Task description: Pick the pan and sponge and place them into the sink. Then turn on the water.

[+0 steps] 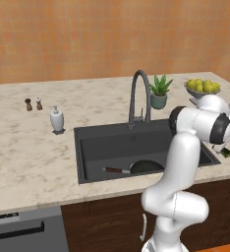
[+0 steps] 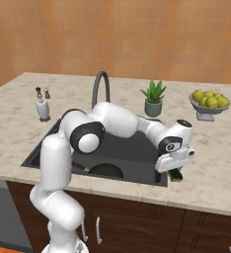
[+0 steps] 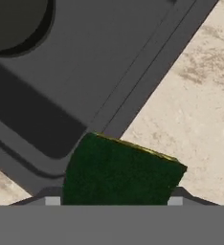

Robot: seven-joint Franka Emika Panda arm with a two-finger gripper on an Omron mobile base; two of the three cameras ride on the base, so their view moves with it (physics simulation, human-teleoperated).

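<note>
A: Where's the sponge (image 3: pixel 121 174)?
B: Between the gripper's (image 2: pixel 175 174) jaws, which pinch it at the counter (image 1: pixel 33 162) edge, right of the sink (image 1: pixel 95 142).
A: The pan (image 1: pixel 145 166)?
B: Lying in the sink.

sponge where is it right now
The sponge sits between the gripper fingers at the sink's right front corner, just over the counter edge; the pan already lies in the basin.
</note>
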